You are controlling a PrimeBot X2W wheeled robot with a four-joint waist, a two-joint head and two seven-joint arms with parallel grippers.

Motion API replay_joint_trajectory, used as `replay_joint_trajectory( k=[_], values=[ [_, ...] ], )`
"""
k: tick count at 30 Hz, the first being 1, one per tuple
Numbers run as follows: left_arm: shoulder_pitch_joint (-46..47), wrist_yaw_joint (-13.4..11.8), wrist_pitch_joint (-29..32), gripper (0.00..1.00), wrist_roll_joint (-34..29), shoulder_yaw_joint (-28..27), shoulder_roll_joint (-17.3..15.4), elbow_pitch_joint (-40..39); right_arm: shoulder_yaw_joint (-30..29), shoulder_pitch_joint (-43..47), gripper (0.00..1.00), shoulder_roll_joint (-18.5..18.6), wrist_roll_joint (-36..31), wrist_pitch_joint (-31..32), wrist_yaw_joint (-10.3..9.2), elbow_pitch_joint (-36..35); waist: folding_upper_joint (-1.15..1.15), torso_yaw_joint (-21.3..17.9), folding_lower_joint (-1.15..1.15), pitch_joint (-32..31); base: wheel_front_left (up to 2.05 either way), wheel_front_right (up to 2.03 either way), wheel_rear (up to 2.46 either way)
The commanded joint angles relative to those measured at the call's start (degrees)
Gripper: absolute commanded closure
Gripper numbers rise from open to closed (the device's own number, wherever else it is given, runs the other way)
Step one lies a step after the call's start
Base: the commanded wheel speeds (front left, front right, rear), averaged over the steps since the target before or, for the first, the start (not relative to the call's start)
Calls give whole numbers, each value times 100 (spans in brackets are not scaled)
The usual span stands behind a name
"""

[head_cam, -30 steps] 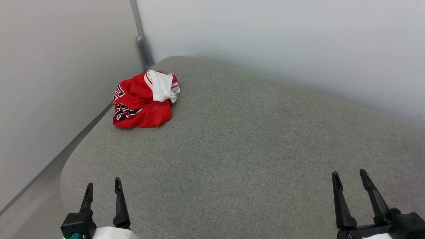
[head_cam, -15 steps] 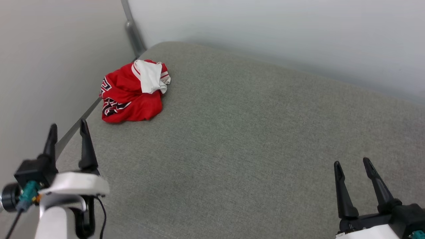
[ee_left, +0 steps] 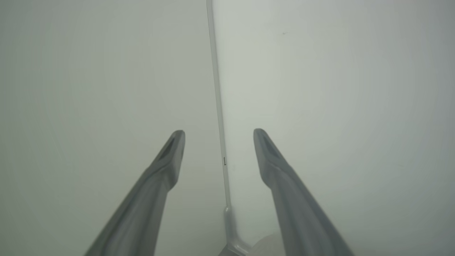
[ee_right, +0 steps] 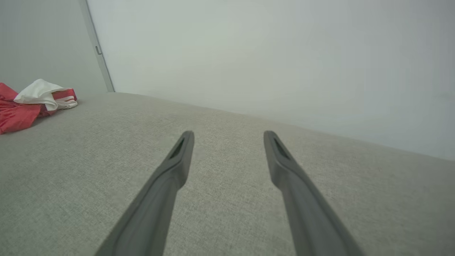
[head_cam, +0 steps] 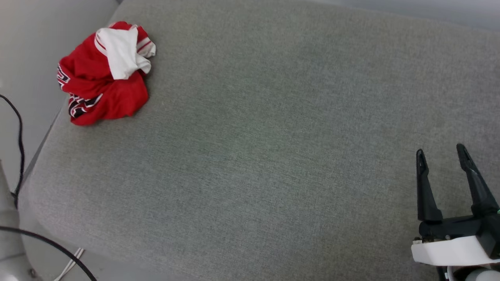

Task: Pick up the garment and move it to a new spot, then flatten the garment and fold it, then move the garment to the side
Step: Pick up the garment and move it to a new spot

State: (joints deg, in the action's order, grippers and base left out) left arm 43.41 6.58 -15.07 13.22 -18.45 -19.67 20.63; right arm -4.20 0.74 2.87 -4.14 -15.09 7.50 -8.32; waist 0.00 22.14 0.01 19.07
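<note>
The garment (head_cam: 102,74) lies crumpled in a red heap with a white sleeve on top, near the far left corner of the grey cushioned surface (head_cam: 273,117). It also appears at the left edge of the right wrist view as the garment (ee_right: 32,103). My right gripper (head_cam: 441,154) hovers open over the cushion's lower right, far from the garment, nothing between its fingers; the right gripper (ee_right: 229,133) looks the same from its own wrist. My left gripper (ee_left: 218,131) is open and empty, pointing at the wall corner.
Pale walls meet in a corner with a grey vertical strip (ee_left: 218,106). The cushion's left edge drops to a light floor where thin white cables (head_cam: 17,136) run. Bare grey fabric stretches wide between the garment and my right gripper.
The head camera has tilted down and shifted, so the garment now sits at the upper left. My left gripper rose at the left, then left the head view. The right gripper stays open.
</note>
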Motion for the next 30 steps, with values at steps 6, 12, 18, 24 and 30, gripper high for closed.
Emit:
replay_joint_trajectory(
  k=[6,12,18,24,30],
  values=[
    [1079,77,366,0,469,225,-636,1042,-198,-231,0,194,-96,-12,-2,-221,0,-239,-1,939,0,0,0],
    [1516,78,1958,0,1607,1087,-1282,1844,-291,-300,0,362,-107,-12,-2,-458,0,-369,-1,1318,0,0,0],
    [1273,78,4113,0,3147,1892,-1757,2035,-304,-340,0,462,-135,-12,-2,-745,0,-492,-1,1683,0,0,0],
    [995,79,5073,0,4232,2129,-1821,2101,-308,-326,0,569,-171,-10,-2,-994,0,-572,-1,1995,0,0,0],
    [925,79,5540,0,4607,2376,-1691,2426,-318,-322,0,659,-247,-5,-3,-1213,0,-620,-1,2212,0,0,0]
  ],
)
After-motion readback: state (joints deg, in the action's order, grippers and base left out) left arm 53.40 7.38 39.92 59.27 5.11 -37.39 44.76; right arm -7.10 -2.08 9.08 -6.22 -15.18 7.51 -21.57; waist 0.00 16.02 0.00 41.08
